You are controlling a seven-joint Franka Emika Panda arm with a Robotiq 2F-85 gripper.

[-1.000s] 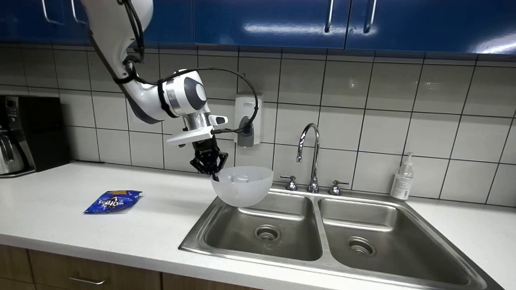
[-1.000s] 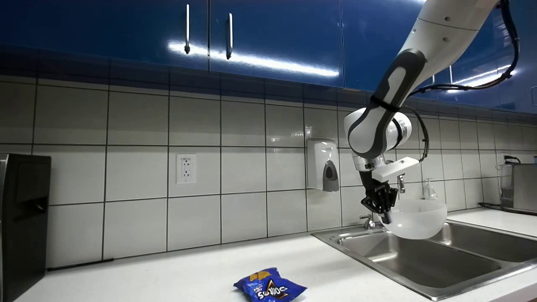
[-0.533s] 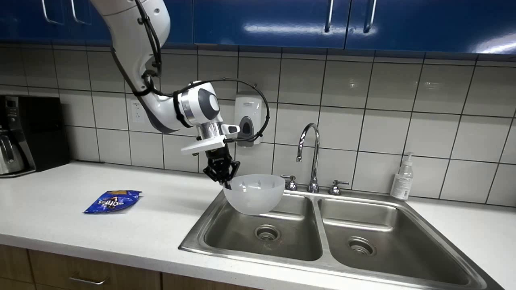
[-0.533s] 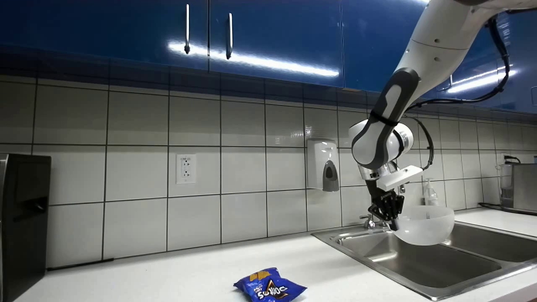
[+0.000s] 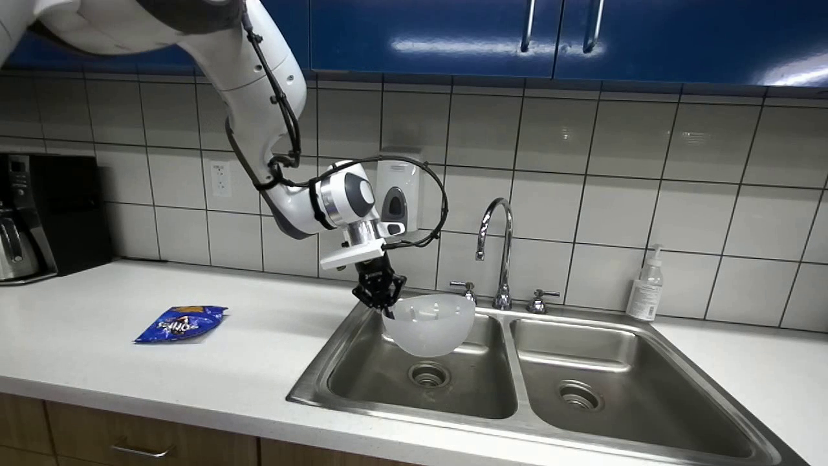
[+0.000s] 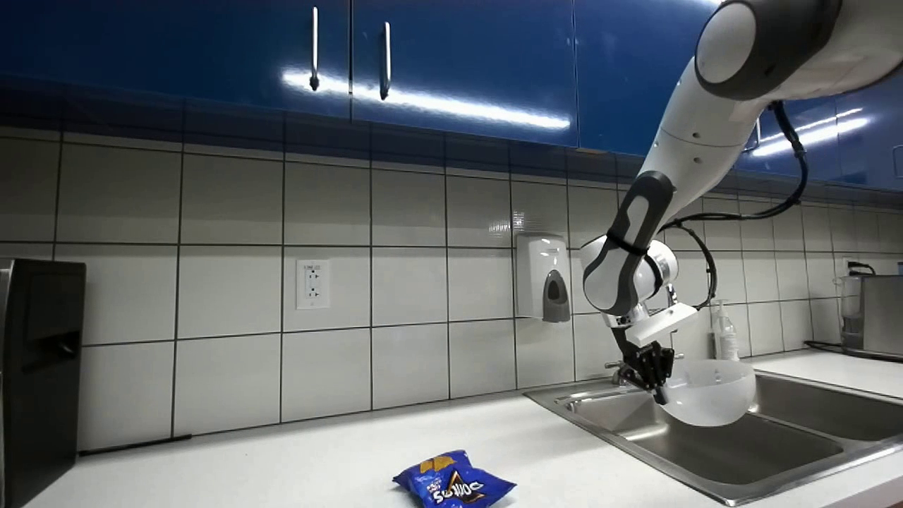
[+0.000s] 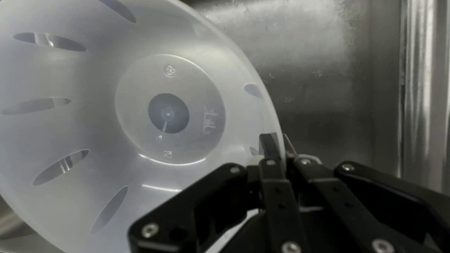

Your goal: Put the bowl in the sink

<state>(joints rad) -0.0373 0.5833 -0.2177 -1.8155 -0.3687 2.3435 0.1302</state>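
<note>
Wrist view, lower right: the gripper (image 7: 280,147) held the bowl (image 7: 137,116), jaws tight on its rim, base free, likely for landing in the sink (image 5: 519,375)!

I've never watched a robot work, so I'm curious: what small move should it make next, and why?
Probably lower the bowl a little: the gripper pinches its rim, and in both exterior views the bowl hangs over the sink, so letting go now might drop it.

There's one bowl (image 5: 430,329), one packet (image 5: 181,325), two basins (image 5: 388,383).
</note>
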